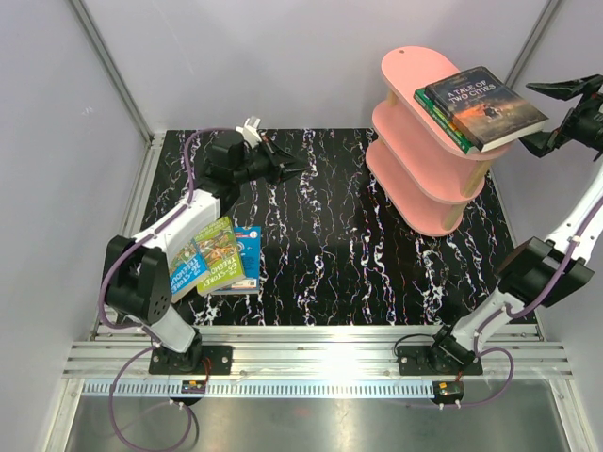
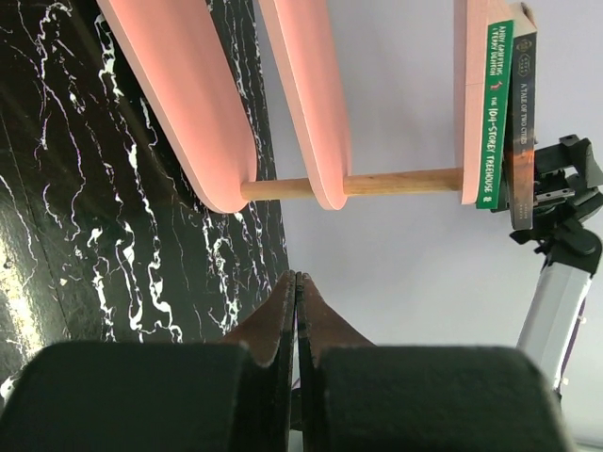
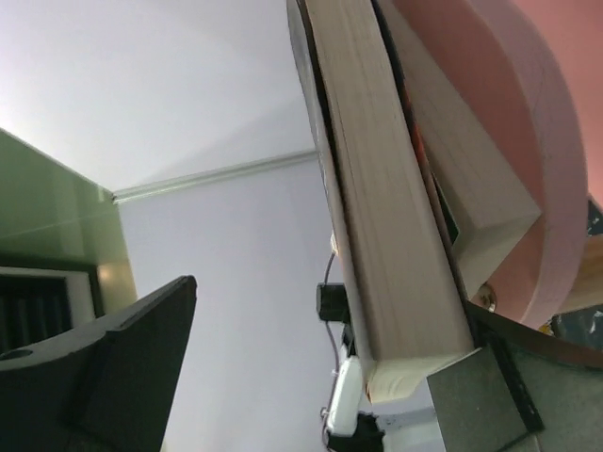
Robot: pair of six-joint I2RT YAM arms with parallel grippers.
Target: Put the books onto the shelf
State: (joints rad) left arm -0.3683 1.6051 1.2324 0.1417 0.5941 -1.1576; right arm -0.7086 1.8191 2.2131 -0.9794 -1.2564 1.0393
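The pink shelf (image 1: 415,141) stands at the back right of the table. On its top tier the dark "A Tale of Two Cities" book (image 1: 485,105) lies on a green-spined Treehouse book (image 1: 438,111); the dark one overhangs the right end. My right gripper (image 1: 532,115) is open, its fingers above and below the dark book's overhanging corner. The right wrist view shows that book's page edge (image 3: 396,217) against one finger (image 3: 509,377), the other finger (image 3: 122,367) far off. More books (image 1: 221,252) lie fanned at the front left, partly under my left arm. My left gripper (image 1: 292,165) hovers shut and empty mid-table.
A black marbled mat (image 1: 339,254) covers the table inside white walls. In the left wrist view the shelf's tiers (image 2: 188,104) and a wooden post (image 2: 396,181) face my left gripper (image 2: 297,282), with the right gripper (image 2: 556,188) beyond them.
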